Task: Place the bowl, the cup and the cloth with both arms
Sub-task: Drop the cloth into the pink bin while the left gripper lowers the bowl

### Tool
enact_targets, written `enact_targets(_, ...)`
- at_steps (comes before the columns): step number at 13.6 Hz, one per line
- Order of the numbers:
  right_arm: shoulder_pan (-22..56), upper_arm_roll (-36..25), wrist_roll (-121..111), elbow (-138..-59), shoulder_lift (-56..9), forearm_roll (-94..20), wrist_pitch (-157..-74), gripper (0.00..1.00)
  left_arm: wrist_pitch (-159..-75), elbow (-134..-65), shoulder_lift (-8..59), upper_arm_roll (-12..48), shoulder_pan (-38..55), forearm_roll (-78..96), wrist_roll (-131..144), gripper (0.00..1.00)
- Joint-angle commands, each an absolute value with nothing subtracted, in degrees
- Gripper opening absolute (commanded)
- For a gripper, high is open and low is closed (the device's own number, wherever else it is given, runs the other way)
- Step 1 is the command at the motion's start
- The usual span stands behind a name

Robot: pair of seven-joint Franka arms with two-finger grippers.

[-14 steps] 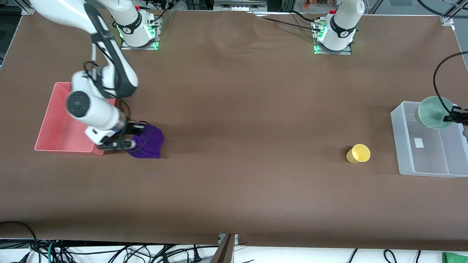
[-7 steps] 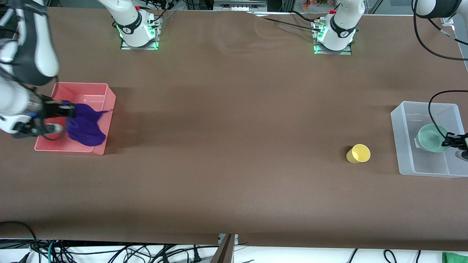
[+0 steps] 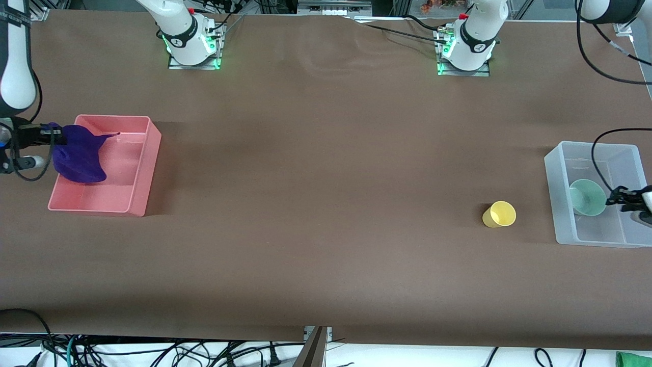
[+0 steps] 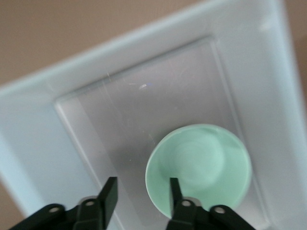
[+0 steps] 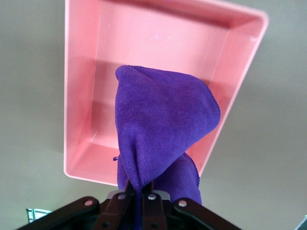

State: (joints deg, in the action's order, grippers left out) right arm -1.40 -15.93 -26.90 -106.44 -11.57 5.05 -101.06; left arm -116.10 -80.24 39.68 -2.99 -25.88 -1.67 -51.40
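Right tool (image 5: 139,203) pinches the cloth (image 3: 76,158) over the pink bin's (image 3: 137,204) edge, bin floor at its three o'clock; left tool (image 4: 140,191), half open, is above the bowl's (image 4: 201,167) rim.

Brown table (image 3: 326,178) carries pink bin (image 3: 147,168); yellow cup (image 3: 499,214); clear bin (image 3: 558,199).

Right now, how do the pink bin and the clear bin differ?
The pink bin is opaque and sits at the right arm's end of the table; the clear bin is translucent, at the left arm's end. The purple cloth hangs over the pink bin from the right tool; the green bowl lies inside the clear bin. Both are rectangular.
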Motion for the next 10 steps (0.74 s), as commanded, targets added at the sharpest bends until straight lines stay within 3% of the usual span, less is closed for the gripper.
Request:
enact_targets(1, -1.5, -15.6, -24.9, -112.5, -11.2, 5.9, -106.2, 0.0, -110.9, -81.7, 31.8, 2.0, -24.4, -0.7, -47.8, 1.0)
enact_targets(4, -1.6, -15.6, -24.8, -116.7, -11.7, 5.8, -112.3, 0.01, -108.7, -82.0, 30.7, 7.3, -22.6, -0.2, -37.0, 1.0)
enact_targets(5, -1.6, -15.6, -24.8, -116.8, -12.0, 5.5, -112.7, 0.33, -108.3, -82.4, 30.9, 9.1, -22.0, -0.2, -31.7, 1.0)
enact_targets(6, -1.6, -15.6, -24.8, -116.6, -11.9, 5.5, -112.6, 0.97, -108.2, -83.0, 31.5, 10.1, -21.5, 0.0, -27.3, 1.0)
enact_targets(10, -1.3, -15.1, -23.7, -111.1, -9.9, 2.8, -109.8, 1.0, -114.0, -86.4, 36.9, 11.9, -18.1, 3.0, -18.5, 1.0)
